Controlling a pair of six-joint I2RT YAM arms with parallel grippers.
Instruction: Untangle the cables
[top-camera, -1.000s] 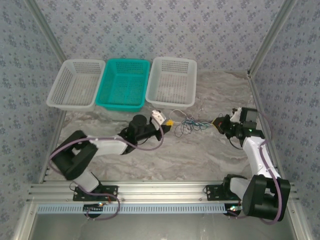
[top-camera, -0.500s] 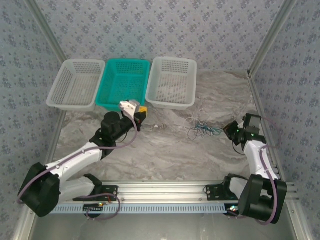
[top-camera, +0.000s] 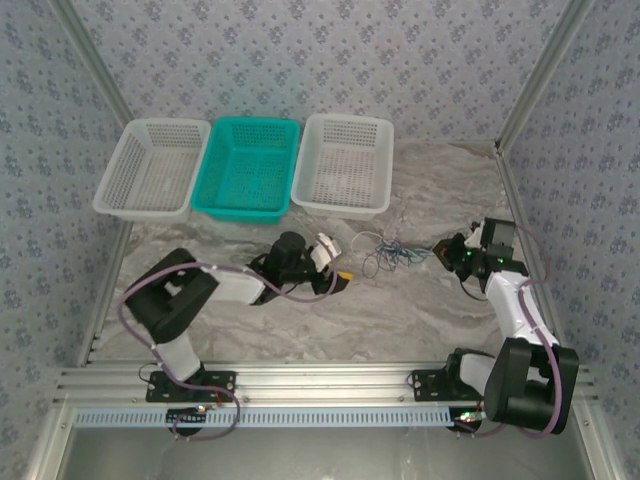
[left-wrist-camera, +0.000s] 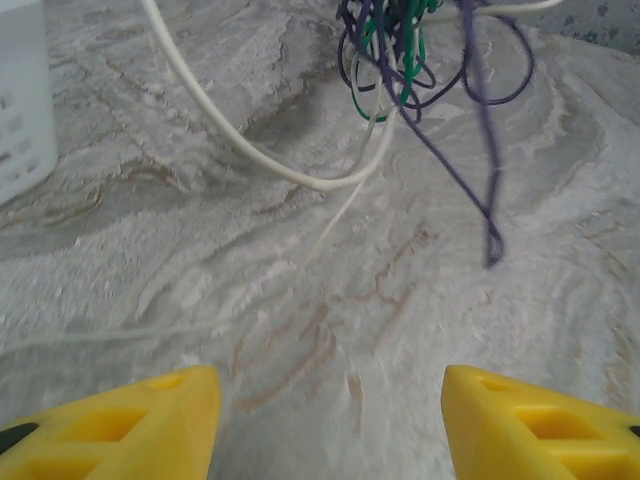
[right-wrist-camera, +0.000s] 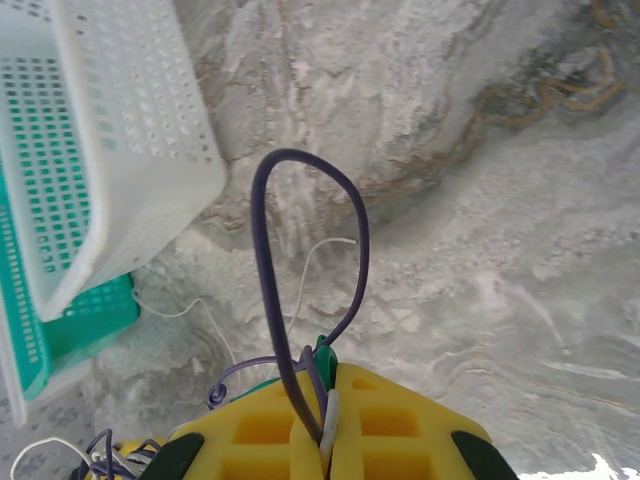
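The cables (top-camera: 384, 253) lie as a small loose tangle of purple, green and white strands on the marble table, between the two grippers. My left gripper (top-camera: 341, 274) sits low just left of the tangle, its yellow fingers (left-wrist-camera: 130, 425) spread wide with bare table between them. In the left wrist view the tangle (left-wrist-camera: 405, 60) hangs ahead at the top, and a white strand (left-wrist-camera: 262, 160) curves across the table. My right gripper (right-wrist-camera: 328, 425) is shut on a purple loop (right-wrist-camera: 268, 240), a white strand and a green strand at the tangle's right end (top-camera: 443, 250).
Three baskets stand in a row at the back: white (top-camera: 150, 170), teal (top-camera: 246, 168) and white (top-camera: 343, 165). The right wrist view shows the white basket (right-wrist-camera: 100, 130) and the teal one (right-wrist-camera: 80, 320) to its left. Metal frame posts edge the table.
My left arm swung from in front of the teal basket down and right, ending just left of the tangle. The right gripper shifted slightly left, still pinching the strands.
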